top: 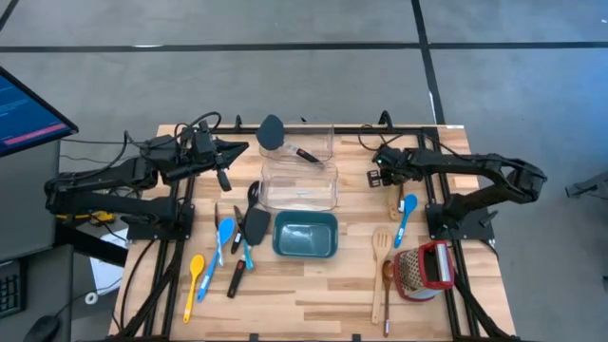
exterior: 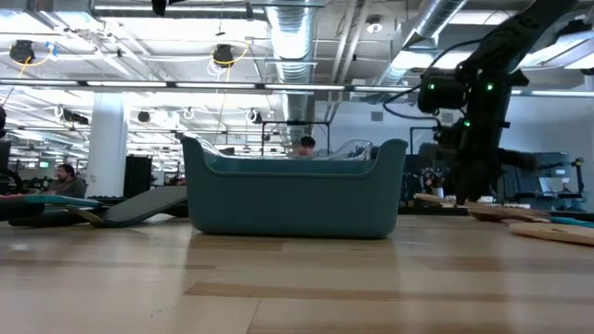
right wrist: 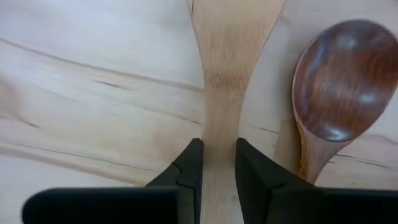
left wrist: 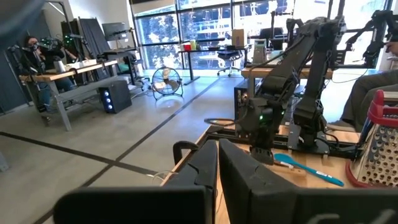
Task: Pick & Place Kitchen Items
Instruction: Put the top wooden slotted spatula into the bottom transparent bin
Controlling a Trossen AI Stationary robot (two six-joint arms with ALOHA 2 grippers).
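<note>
Wooden planks of the bench (top: 313, 285) lay under everything I worked over. My left hand (top: 228, 157) hung clenched and empty above the bench's far left part; in my left wrist view its two dark fingers (left wrist: 202, 171) were pressed together. Toward the near left lay a yellow spoon (top: 195, 275), a blue spoon (top: 223, 237), a black spatula (top: 255, 226) and other dark-handled utensils, close side by side. At the middle stood a clear plastic container (top: 299, 176) with a black ladle (top: 275, 135) resting across its far rim, and just nearer than it a teal tub (top: 305, 235), which filled the centre of the low view. To the right, my right hand (right wrist: 217, 165) was down at the bench, its fingers closed on either side of the narrow neck of a pale wooden spatula (right wrist: 227, 56). Just beside that spatula lay a brown wooden spoon (right wrist: 339, 81), bowl up. A blue-handled spoon (top: 407, 217) lay near my right arm's base. Nearer lay a pale slotted wooden spatula (top: 381, 247) and a brown long-handled wooden spoon (top: 388, 294), with a red-handled box grater (top: 425, 270) just beside them.
</note>
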